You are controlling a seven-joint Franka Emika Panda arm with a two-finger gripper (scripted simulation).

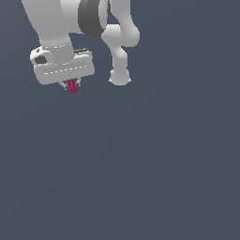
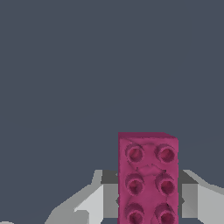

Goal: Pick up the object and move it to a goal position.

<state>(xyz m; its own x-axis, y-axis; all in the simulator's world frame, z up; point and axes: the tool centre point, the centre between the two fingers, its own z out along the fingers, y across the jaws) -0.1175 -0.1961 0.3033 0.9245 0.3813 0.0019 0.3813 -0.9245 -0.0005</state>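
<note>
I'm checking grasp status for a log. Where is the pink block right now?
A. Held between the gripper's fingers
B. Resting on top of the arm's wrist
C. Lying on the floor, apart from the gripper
A: the pink block sticks out below the white gripper, and the wrist view shows fingers on both sides of it.

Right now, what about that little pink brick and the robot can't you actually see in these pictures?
- Pink brick, exterior view: too small to show studs, upper part hidden inside the gripper.
- Pink brick, wrist view: its near end is cut off by the picture's edge.
- Goal position: no marker in either view.
- Arm: cut off by the exterior view's top edge.
</note>
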